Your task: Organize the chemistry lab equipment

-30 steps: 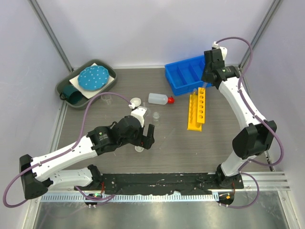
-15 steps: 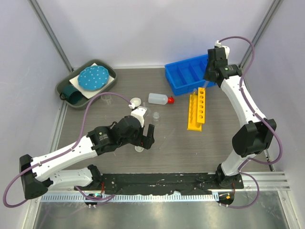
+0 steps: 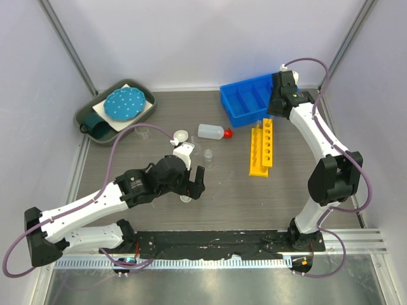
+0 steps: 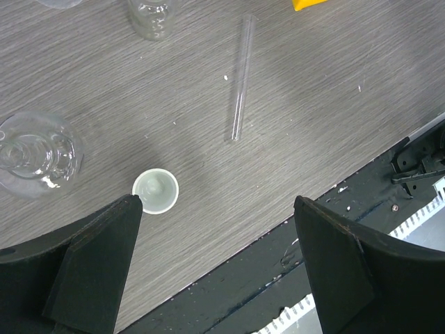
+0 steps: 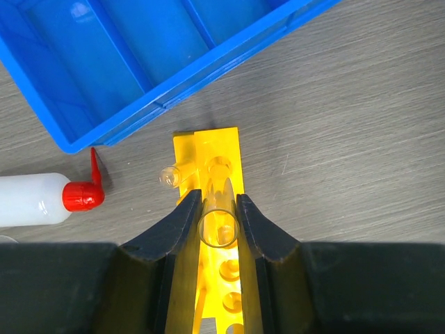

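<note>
Got the blue divided bin (image 5: 160, 104) at back right with the yellow holed rack (image 5: 201, 142) just in front, right gripper (image 5: 217, 209) over the rack's far end, jaws pinching a glass tube (image 5: 219, 226) upright. Left gripper (image 4: 215, 209) hanging over the table, jaws spread wide, loose tube (image 4: 240, 80) lying past the gap, small white dish (image 4: 156, 191) right by one fingertip.

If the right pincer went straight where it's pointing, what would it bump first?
Probably the yellow rack. The right pincer points down at it, with the glass tube it grips over the rack's holes. The gap is unclear.
</note>
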